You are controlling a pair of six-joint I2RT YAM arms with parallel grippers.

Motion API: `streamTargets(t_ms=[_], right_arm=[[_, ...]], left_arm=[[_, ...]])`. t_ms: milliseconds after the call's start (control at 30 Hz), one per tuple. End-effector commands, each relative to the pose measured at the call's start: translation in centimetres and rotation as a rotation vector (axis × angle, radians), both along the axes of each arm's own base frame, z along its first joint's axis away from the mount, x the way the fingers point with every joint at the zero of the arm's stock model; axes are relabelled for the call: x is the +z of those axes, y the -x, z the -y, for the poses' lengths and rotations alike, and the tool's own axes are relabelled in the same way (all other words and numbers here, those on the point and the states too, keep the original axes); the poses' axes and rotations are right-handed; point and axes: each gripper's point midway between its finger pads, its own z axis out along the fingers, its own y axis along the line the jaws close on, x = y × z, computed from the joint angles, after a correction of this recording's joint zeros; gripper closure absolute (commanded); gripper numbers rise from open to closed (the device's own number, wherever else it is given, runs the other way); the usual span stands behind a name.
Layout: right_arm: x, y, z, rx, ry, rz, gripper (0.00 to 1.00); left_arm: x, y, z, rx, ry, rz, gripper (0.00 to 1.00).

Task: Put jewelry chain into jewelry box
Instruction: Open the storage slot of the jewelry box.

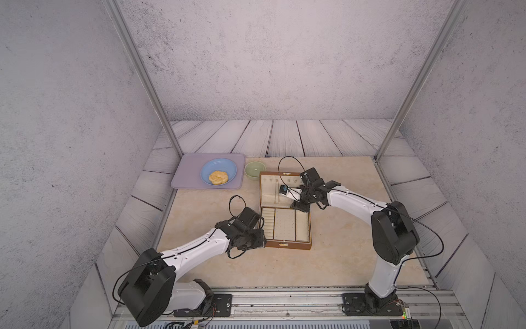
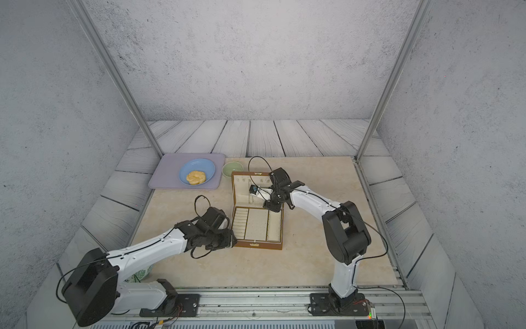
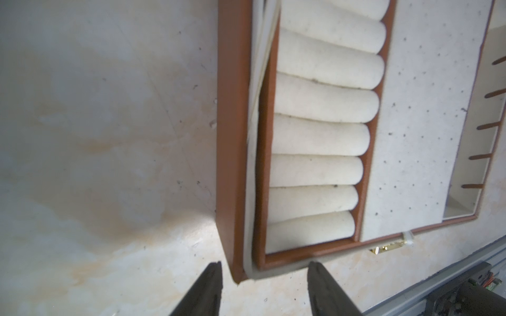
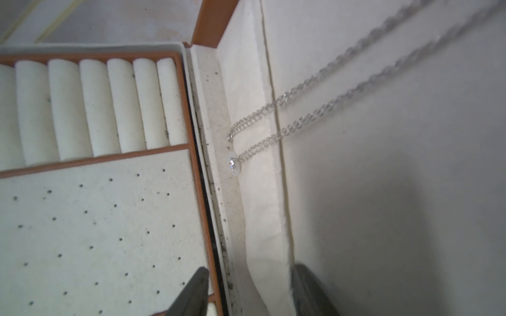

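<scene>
At the far left of your worktop sits a lilac tray. It carries a blue plate with a golden pastry on it. Just beside the tray's right edge stands a small green bowl, close to the far left corner of the jewelry box.

Your left end effector is at the box's near left corner. In the left wrist view its two fingers stand apart, one on each side of that corner, and they grip nothing. The ring rolls fill the compartment nearest to it.

The box is open, with its lid on the far side and the cream lining showing. The jewelry chain is inside the box, against the lid's lining. Two strands run side by side down to a small bead-like end piece, which rests by the fold where the lid meets the base. In both top views the chain is only a faint pale line.

Your right end effector reaches over the hinge line from the right. Its fingers are apart and hold nothing, and the chain's end lies clear of them.
</scene>
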Motion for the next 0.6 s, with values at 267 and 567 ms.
streamTargets(t_ms=[267,567], right_arm=[[-0.1,-2.0,0.9,-0.061,0.036,0.053,0.75],[-0.3,-2.6,1.3,-0.076,0.068,0.091,0.93]], left_arm=[[-2.2,1.9,-2.5,0.014,-0.112,-0.069,0.46],[-2.2,1.8,-2.6,0.015,-0.113,-0.068,0.46]])
